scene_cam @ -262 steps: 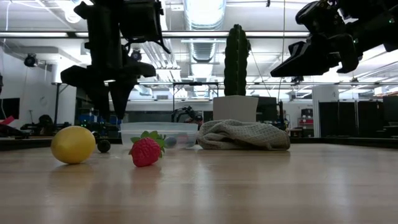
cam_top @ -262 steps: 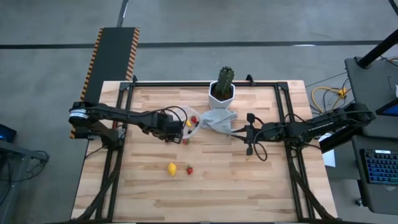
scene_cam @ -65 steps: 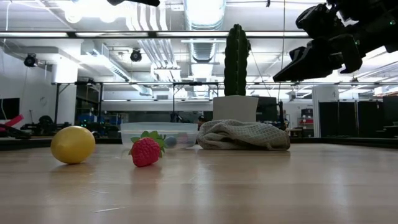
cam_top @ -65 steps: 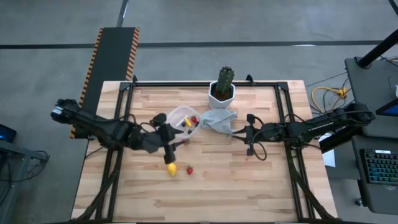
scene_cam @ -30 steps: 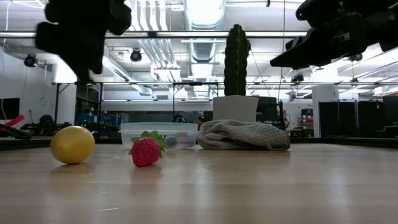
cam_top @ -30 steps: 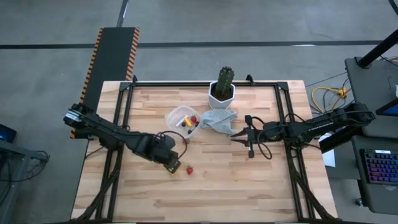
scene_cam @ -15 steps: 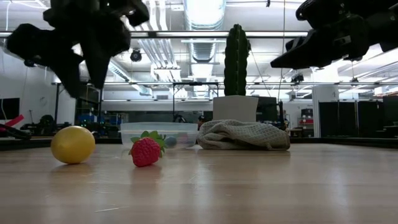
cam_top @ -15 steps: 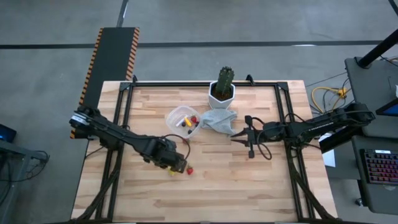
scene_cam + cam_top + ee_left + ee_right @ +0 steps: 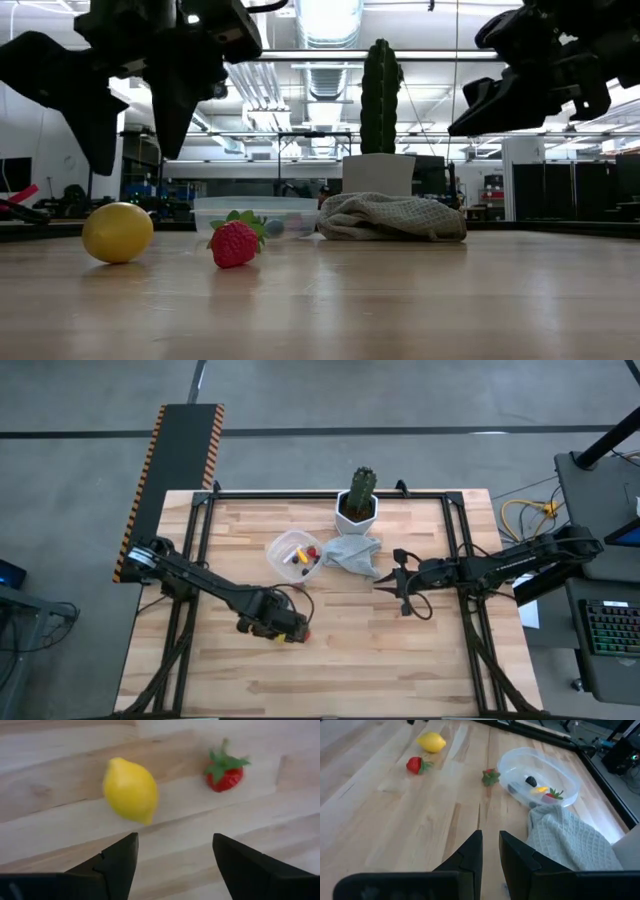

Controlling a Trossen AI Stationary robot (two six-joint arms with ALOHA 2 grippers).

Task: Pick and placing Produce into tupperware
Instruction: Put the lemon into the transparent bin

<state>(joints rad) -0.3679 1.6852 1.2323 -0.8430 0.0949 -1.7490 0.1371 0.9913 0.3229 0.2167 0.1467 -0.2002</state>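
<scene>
Left wrist camera is showing your left gripper [image 9: 172,865] hanging with its fingers spread wide and holding nothing, the lemon [image 9: 130,790] lying just ahead of the gap and the strawberry [image 9: 225,771] a little beyond and to one side. From above, that gripper [image 9: 283,630] is hovering over both pieces near the front middle of the table [image 9: 400,670].

You are risking a glancing contact here. The lemon is smooth, oval and lying at an angle to the fingers, so if one finger is touching before the other, it is likely to roll or squirt out sideways. It could also knock the strawberry, since the two are sitting close together, and a wide descent may catch both at once.

The lemon is looking bright yellow and glossy with a pointed tip; the strawberry is small, red, with a green leafy cap. A third piece, another strawberry [image 9: 490,776], is lying just beside the tupperware [image 9: 540,782], which is standing well back toward the cloth [image 9: 570,840] and already holding a few pieces.

Your right gripper [image 9: 490,851] is waiting over the table's right side, its fingers nearly closed and gripping nothing.
</scene>
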